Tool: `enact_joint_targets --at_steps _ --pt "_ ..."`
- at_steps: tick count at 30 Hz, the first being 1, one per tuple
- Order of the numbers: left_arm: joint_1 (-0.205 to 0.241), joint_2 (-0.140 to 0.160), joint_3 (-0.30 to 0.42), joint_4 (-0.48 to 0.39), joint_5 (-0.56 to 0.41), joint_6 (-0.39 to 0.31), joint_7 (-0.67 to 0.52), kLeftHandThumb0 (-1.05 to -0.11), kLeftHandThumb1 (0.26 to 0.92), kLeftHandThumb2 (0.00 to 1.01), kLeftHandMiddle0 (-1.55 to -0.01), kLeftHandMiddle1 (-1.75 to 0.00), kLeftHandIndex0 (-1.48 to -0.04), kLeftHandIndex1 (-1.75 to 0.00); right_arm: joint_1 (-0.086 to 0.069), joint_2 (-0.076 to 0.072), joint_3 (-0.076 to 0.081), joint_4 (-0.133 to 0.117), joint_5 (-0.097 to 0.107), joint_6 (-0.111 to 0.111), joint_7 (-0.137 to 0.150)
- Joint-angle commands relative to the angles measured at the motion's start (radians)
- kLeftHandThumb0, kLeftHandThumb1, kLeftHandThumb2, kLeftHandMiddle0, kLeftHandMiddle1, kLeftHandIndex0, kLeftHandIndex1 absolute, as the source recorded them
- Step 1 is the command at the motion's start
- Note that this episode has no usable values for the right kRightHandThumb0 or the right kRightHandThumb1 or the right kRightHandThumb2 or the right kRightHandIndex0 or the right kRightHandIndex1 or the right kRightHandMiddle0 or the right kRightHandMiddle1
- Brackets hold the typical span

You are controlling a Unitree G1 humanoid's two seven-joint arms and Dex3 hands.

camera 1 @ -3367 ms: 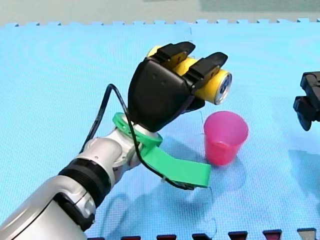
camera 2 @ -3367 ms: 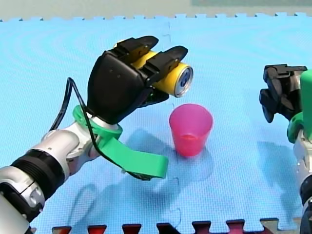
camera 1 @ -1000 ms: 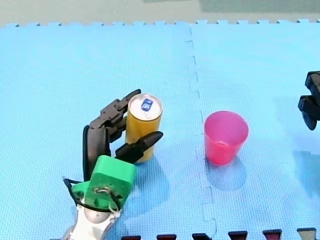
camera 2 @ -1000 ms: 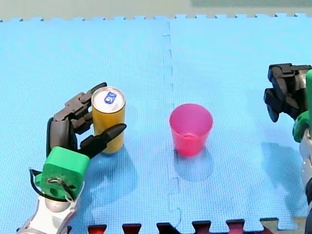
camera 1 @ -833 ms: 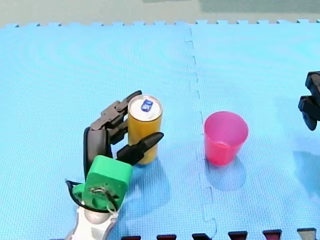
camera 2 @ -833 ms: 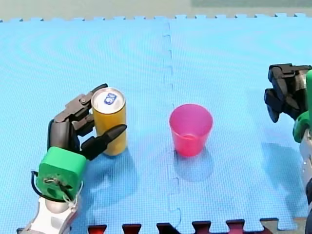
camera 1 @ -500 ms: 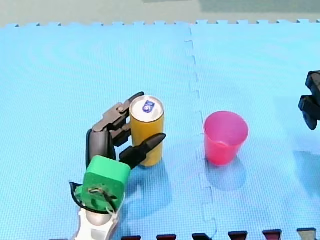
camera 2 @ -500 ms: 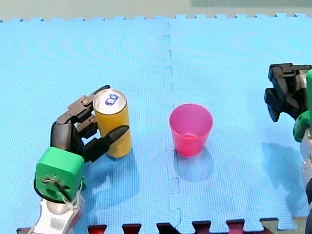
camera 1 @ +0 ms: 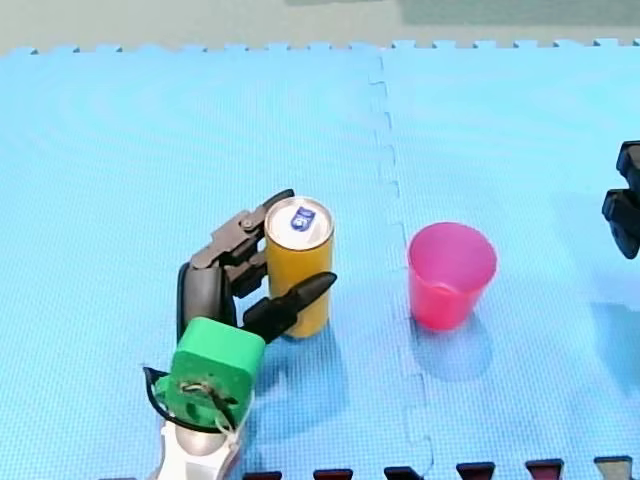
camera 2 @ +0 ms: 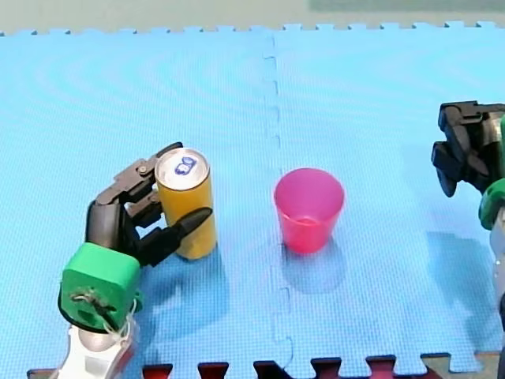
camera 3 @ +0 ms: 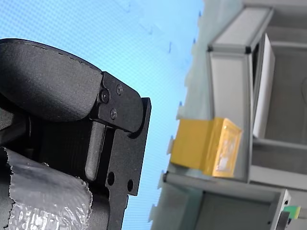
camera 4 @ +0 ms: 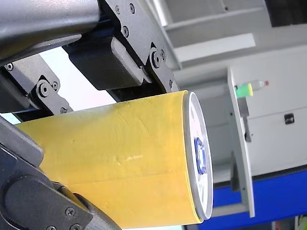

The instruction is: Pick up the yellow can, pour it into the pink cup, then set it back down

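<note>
The yellow can [camera 2: 189, 213] is held upright just above the blue foam mat, silver top with a blue tab facing up. My left hand [camera 1: 288, 245] is wrapped around it from the near left, fingers behind and thumb [camera 1: 300, 297] across its front. The second wrist view shows the same can [camera 4: 120, 163] held between black fingers. The pink cup [camera 1: 451, 275] stands upright on the mat to the can's right, a short gap away. My right hand [camera 2: 465, 154] hovers at the right edge of the scene, holding nothing.
The blue mat [camera 1: 200, 130] has a jigsaw seam [camera 1: 390, 170] running front to back just left of the cup. Its near edge [camera 2: 237, 369] is toothed. In the first wrist view, a grey frame [camera 3: 230, 72] and a yellow box [camera 3: 204, 146] lie beyond the mat's edge.
The can went from tipped over the cup in my raised left hand to upright just above the mat at the left. Over the last second hand and can moved slightly right.
</note>
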Motion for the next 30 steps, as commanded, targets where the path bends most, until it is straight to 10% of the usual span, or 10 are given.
enact_joint_targets --at_steps 1,20,30 --pt "-0.013 0.030 -0.038 0.010 0.091 -0.015 0.105 -0.332 0.839 0.00 -1.29 0.00 -1.14 0.00 -0.002 -0.007 -0.002 -0.003 0.002 -0.001 0.000" --pt "-0.033 0.071 -0.190 0.137 0.313 0.002 0.455 -0.340 0.851 0.00 -1.26 0.00 -1.15 0.00 -0.001 -0.009 -0.006 -0.009 0.008 0.004 0.004" --pt "-0.023 0.028 -0.088 0.189 0.068 -0.104 0.181 -0.526 0.835 0.00 -1.01 0.00 -0.84 0.00 -0.004 -0.014 -0.008 -0.010 0.011 0.011 0.006"
